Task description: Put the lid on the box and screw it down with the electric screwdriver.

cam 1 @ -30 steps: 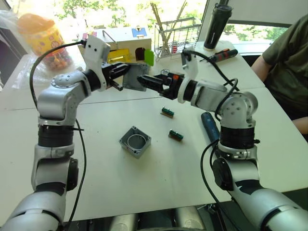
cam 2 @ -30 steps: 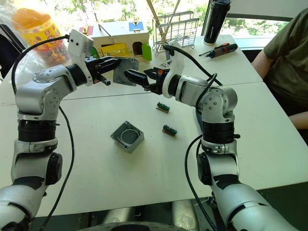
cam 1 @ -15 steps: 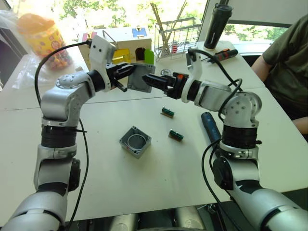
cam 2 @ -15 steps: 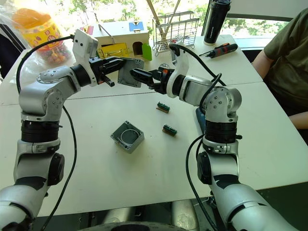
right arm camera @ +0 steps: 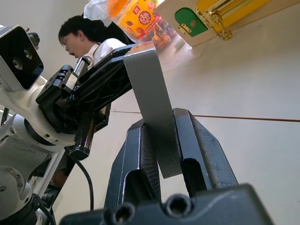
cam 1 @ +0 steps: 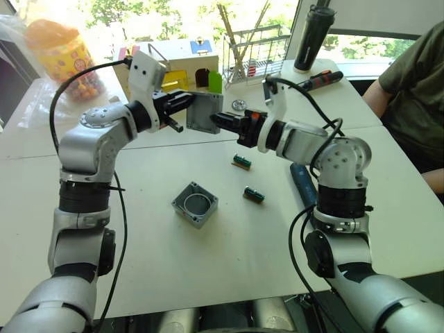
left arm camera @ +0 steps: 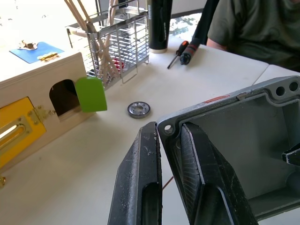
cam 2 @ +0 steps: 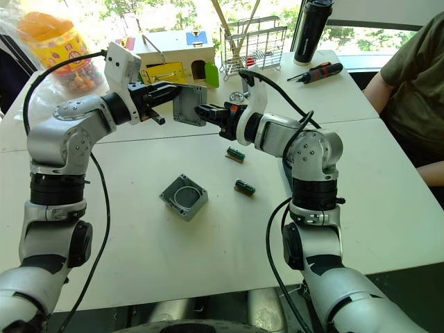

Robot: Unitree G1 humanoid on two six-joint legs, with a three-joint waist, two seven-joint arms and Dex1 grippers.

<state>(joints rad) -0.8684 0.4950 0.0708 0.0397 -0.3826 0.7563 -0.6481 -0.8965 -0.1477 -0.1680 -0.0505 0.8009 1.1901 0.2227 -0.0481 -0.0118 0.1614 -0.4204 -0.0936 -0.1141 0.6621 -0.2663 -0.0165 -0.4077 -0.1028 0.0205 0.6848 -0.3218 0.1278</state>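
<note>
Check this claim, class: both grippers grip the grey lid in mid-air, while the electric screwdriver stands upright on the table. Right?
Not quite. The left gripper and right gripper do grip the lid, but the left eye view shows the electric screwdriver lying flat on the table.

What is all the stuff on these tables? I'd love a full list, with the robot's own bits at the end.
lid: one, grey, held up in the air between both grippers
box: one, grey, open, mid-table
electric screwdriver: one, dark blue, lying by the right arm
small green blocks: two, right of the box
wooden box: one, coloured doors, far side
wire rack: one, holding sticks, far side
black bottle: one, far right
small screwdriver: one, black and orange, by the bottle
metal ring: one, near the rack
candy jar: one, orange lid, far left
person: one, green shirt, at the right
left gripper: fingers shut on the lid
right gripper: fingers around the lid's edge
</note>
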